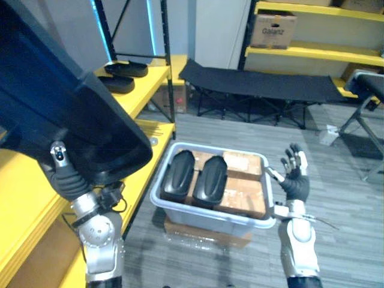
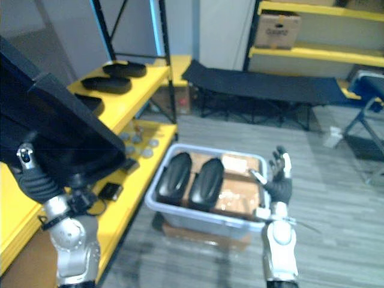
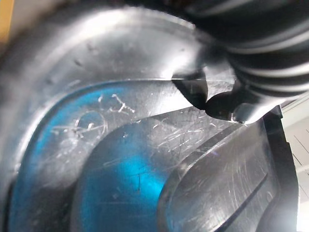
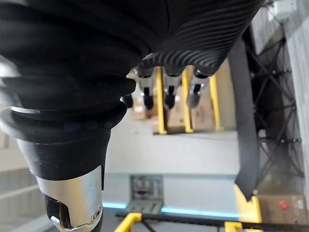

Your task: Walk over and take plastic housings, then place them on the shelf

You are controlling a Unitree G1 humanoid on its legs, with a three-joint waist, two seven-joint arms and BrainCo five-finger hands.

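A large black plastic housing takes up the upper left of the frame, raised close to the camera. Its long axis slants from upper left down to lower right. The left hand is against its glossy surface; its fingers grip it. Just behind stands a yellow shelf, with more black housings lying flat on its upper level and small round parts on the lower one. In the centre sits a grey bin on flat cardboard. Two black housings lie side by side in its left half, domed side up, long axes pointing toward the top of the frame, beside brown cardboard boxes. The right hand is raised just right of the bin, fingers spread open, holding nothing. A black folding cot crosses the background.
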